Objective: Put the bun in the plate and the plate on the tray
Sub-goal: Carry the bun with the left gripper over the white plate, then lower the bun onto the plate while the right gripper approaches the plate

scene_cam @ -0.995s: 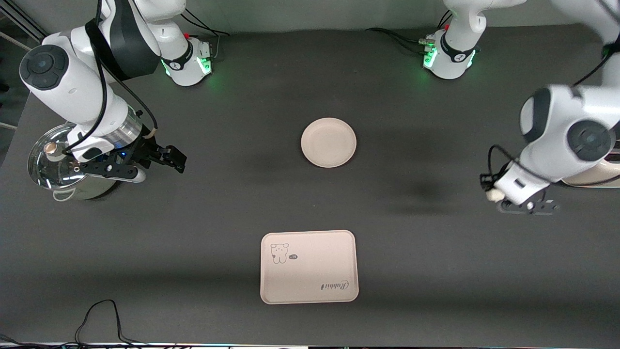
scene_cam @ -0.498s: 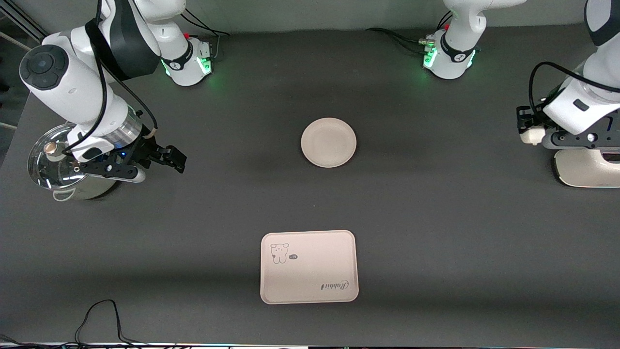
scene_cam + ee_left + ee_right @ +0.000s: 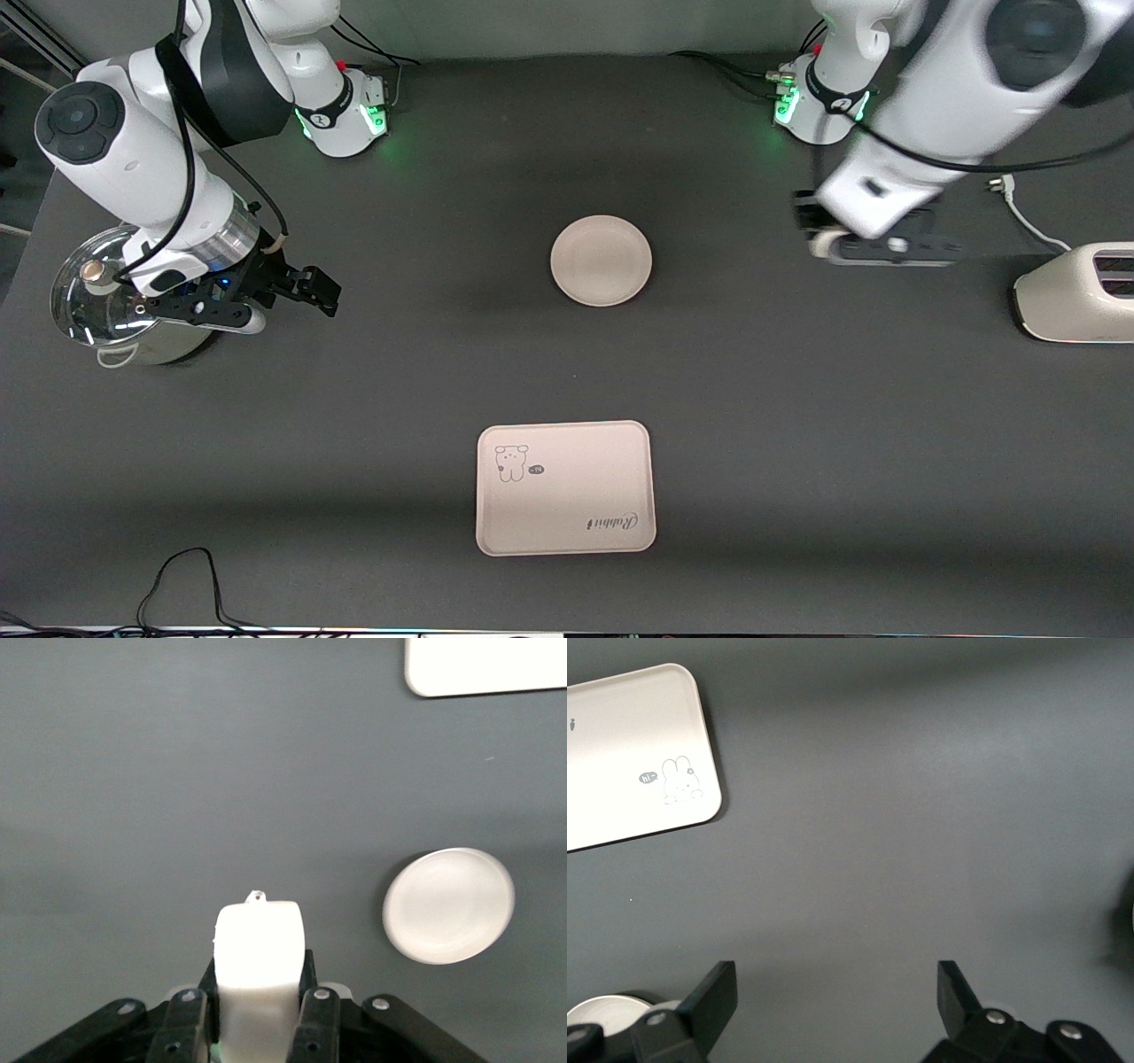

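Observation:
My left gripper (image 3: 822, 237) is shut on the off-white bun (image 3: 829, 245) and holds it in the air over the bare table, between the plate and the toaster. In the left wrist view the bun (image 3: 260, 948) sits between the fingers of the gripper (image 3: 260, 983). The round cream plate (image 3: 601, 260) lies mid-table and also shows in the left wrist view (image 3: 449, 904). The tray (image 3: 565, 487) with the bear drawing lies nearer the front camera than the plate. My right gripper (image 3: 312, 292) is open and empty, waiting beside the pot; the right wrist view shows it (image 3: 837, 992) too.
A steel pot with a glass lid (image 3: 97, 297) stands at the right arm's end. A cream toaster (image 3: 1076, 292) with a white cable (image 3: 1028, 217) stands at the left arm's end. A black cable (image 3: 182, 585) lies near the front edge.
My left arm has swung from the toaster's end toward the plate, carrying the bun. The right arm, plate and tray have not moved.

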